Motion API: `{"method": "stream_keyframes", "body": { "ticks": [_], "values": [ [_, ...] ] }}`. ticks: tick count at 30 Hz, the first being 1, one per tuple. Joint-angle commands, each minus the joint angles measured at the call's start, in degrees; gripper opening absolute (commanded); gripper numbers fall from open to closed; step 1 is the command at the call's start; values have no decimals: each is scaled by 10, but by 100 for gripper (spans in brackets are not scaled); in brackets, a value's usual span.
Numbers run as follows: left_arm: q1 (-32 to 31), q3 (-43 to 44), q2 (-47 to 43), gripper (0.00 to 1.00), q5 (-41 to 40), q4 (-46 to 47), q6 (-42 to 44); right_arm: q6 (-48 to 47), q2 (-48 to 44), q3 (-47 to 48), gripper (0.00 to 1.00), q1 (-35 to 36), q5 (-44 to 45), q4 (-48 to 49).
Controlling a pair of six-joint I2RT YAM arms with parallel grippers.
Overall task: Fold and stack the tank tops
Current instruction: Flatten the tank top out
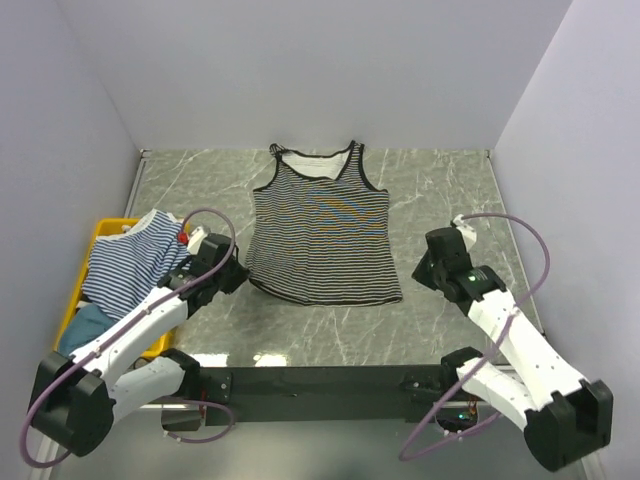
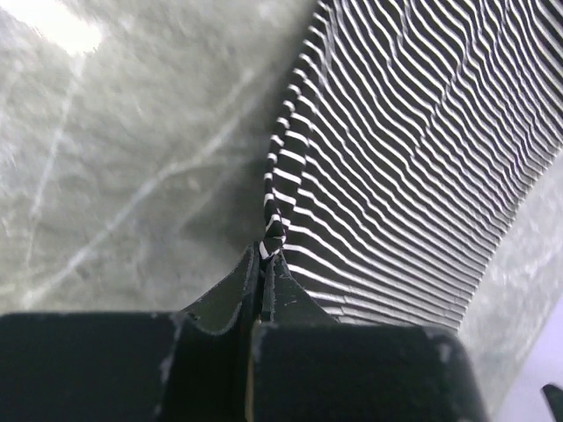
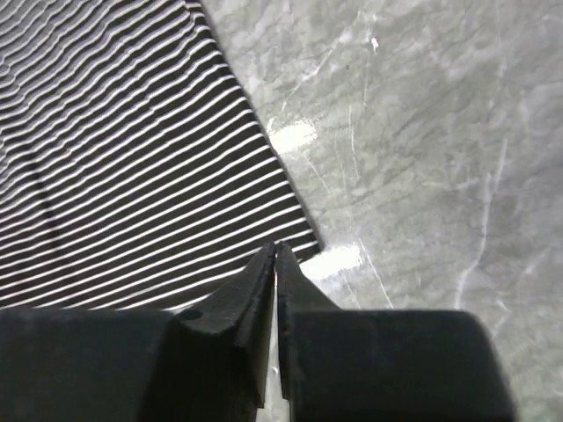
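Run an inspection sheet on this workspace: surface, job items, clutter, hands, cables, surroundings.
Surface: grey marble table, glossy.
Job's things: black-striped tank top flat at centre, unfolded; blue-striped tank top draped over the yellow bin at left.
Clutter: blue cloth in the bin.
Hands: left hand shut on the near left hem corner of the black-striped tank top; right hand shut in the air just right of its near right corner, not touching the fabric.
Cables: purple cables loop off both arms.
Surroundings: white walls on three sides.
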Motion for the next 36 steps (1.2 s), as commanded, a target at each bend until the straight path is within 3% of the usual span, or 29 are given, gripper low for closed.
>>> {"method": "stream_keyframes", "body": {
  "ticks": [1, 6, 10, 13, 28, 36],
  "values": [
    [-19, 9, -17, 1, 30, -41, -11, -1, -39, 16, 12, 2, 16, -70],
    [-26, -11, -7, 1, 28, -50, -4, 13, 4, -37, 22, 14, -45, -9],
    [-26, -28, -12, 1, 37, -42, -3, 59, 66, -46, 47, 80, -6, 3],
    [-26, -28, -12, 1, 36, -38, 1, 75, 89, -51, 55, 93, 21, 1],
    [0, -24, -21, 1, 45, -41, 29, 116, 161, -71, 57, 92, 68, 60],
    [11, -24, -29, 1, 62, -39, 37, 126, 74, -86, 56, 92, 72, 60]
  ]
}}
